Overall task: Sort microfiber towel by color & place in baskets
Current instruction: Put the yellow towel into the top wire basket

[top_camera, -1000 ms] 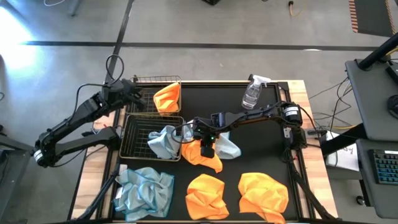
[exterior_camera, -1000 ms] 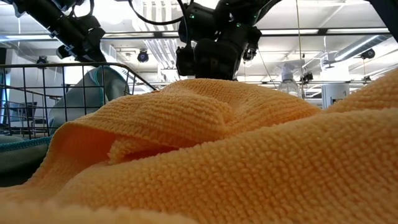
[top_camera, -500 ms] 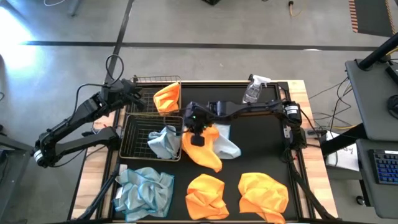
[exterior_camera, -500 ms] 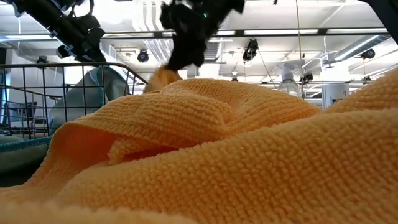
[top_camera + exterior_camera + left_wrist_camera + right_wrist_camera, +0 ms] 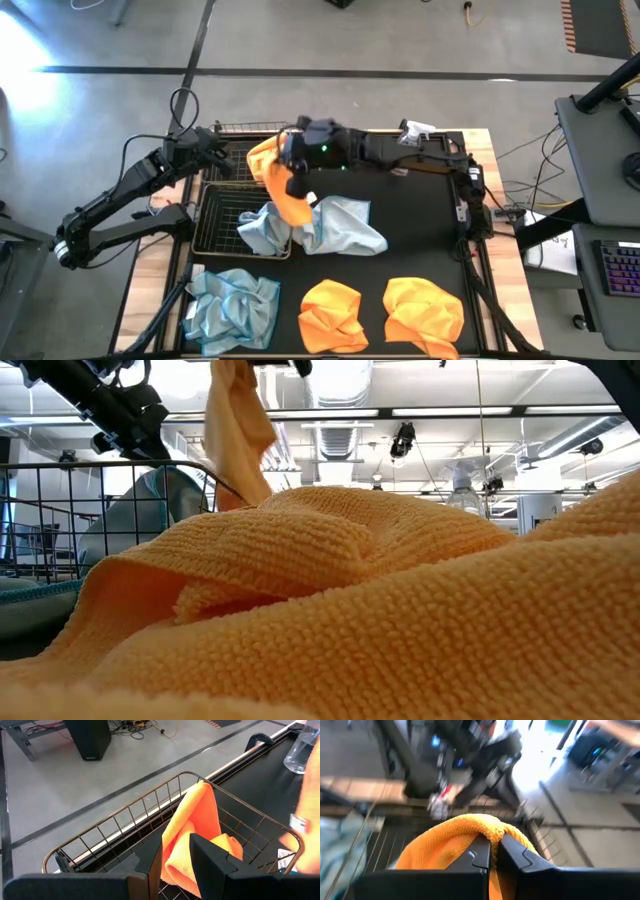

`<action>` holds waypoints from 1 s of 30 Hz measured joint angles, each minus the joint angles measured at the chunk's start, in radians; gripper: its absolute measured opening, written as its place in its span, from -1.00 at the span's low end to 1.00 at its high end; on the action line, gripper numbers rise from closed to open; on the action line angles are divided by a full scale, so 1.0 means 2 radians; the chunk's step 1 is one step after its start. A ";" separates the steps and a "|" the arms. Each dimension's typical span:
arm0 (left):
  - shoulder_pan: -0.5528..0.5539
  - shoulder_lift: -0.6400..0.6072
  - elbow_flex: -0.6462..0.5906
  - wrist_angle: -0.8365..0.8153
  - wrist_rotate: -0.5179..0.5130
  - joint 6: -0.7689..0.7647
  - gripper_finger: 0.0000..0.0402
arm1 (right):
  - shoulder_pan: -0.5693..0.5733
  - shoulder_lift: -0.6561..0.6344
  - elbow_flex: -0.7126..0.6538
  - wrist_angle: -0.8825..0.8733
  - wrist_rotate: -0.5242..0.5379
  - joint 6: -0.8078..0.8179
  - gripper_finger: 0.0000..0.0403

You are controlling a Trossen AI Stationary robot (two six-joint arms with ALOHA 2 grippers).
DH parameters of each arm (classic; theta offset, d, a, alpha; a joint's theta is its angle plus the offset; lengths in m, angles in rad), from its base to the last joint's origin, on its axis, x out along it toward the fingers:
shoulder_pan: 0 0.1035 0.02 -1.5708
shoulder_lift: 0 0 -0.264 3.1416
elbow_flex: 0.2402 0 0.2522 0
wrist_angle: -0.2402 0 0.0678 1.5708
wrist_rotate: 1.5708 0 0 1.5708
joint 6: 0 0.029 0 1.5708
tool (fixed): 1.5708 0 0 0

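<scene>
My right gripper is shut on an orange towel and hangs between the two wire baskets. The towel also shows in the low view. The far basket holds another orange towel. A blue-grey towel lies in the near basket, draped over its right rim. A second blue-grey towel lies spread on the mat. My left gripper is open and hovers at the far basket's left side, above the orange towel inside it. My right gripper pinches a bunched fold of the orange towel between its two fingers, coming from above. The cloth hangs slack below the fingers. Its lower end is hidden behind the foreground towel in the low view.
A blue-grey towel and two orange towels lie along the near edge. One orange towel fills the low view's foreground. A clear spray bottle stands by the far edge, partly under the right arm.
My right gripper rose from the middle of the mat and moved toward the far left, up to the baskets, staying shut on the orange towel. The towel came off the mat and now hangs; the blue-grey towel it partly covered lies bare.
</scene>
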 joint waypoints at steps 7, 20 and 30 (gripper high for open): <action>0.000 0.000 0.000 0.000 0.000 0.000 -0.58 | -0.033 0.000 0.011 0.067 0.003 0.017 -0.95; 0.000 0.000 0.000 0.003 0.000 0.000 -0.58 | -0.093 0.041 0.009 0.142 -0.007 0.086 -0.95; 0.000 0.000 0.000 0.004 0.000 0.002 -0.58 | -0.096 0.095 0.009 0.183 -0.048 0.086 -0.95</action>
